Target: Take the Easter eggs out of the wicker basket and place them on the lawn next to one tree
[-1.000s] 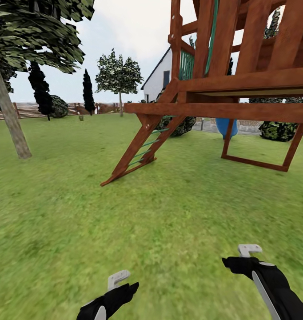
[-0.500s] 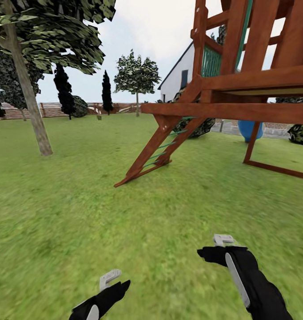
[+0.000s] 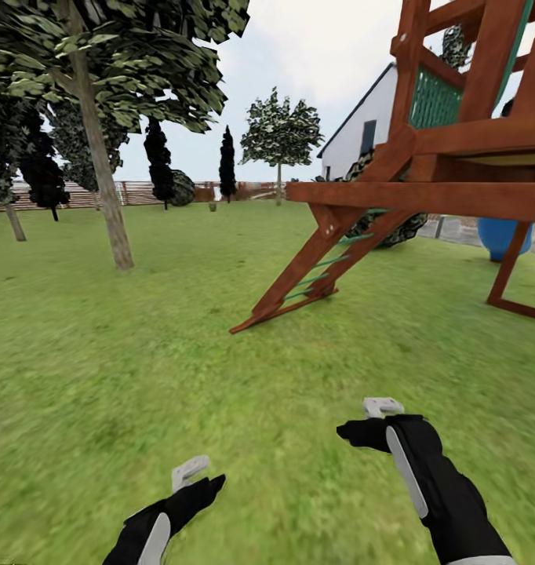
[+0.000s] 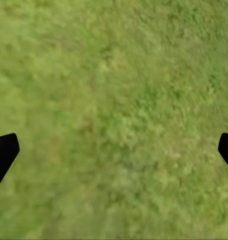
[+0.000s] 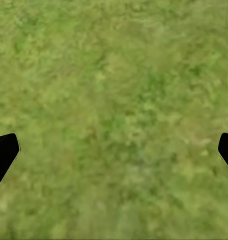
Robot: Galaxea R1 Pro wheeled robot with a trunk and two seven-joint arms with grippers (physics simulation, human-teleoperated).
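2 open jaws above lawn [image 3: 142,377], seemingly.

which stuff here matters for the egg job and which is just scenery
Belongs to the job:
- lawn
- nearest tree, a possible drop spot
- left gripper and right gripper, both open with only grass between the fingers

Just scenery:
- wooden play frame with its ladder
- white house
- fence
- blue barrel

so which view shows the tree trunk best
The head view: the nearest tree's trunk shows down to the lawn, though the top edge cuts off the canopy. Both wrist views look down at grass between open tool tips, with nothing of the tree.
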